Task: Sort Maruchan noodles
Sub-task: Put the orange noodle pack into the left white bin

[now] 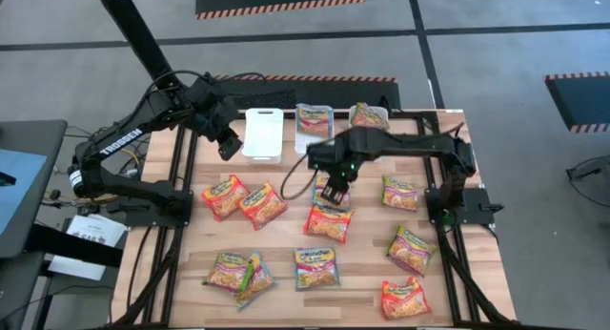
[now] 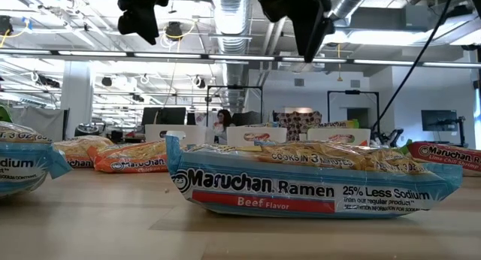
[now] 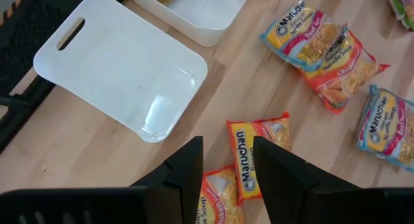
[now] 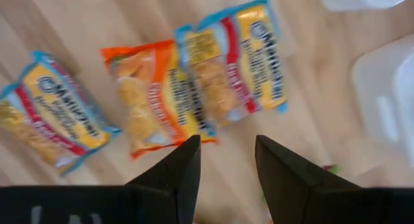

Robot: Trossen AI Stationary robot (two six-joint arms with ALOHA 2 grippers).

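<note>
Many Maruchan noodle packets lie flat on the wooden table (image 1: 362, 273). My right gripper (image 4: 226, 146) hangs open over the table's middle (image 1: 334, 189), pointing down above an orange packet (image 4: 145, 98) and a blue packet (image 4: 233, 59) that lie side by side. My left gripper (image 3: 226, 146) is open too, up in the air at the far left (image 1: 229, 144), beside an empty white bin (image 3: 123, 65), with two orange packets (image 3: 249, 159) below it. Neither gripper holds anything.
Three white bins stand along the far edge: the empty one (image 1: 262, 132), one with a blue packet (image 1: 313, 125), and one with another packet (image 1: 370, 115). Loose packets lie at the left (image 1: 225, 196), right (image 1: 400, 192) and near edge (image 1: 316, 266). In the low view a blue beef packet (image 2: 316, 181) lies close.
</note>
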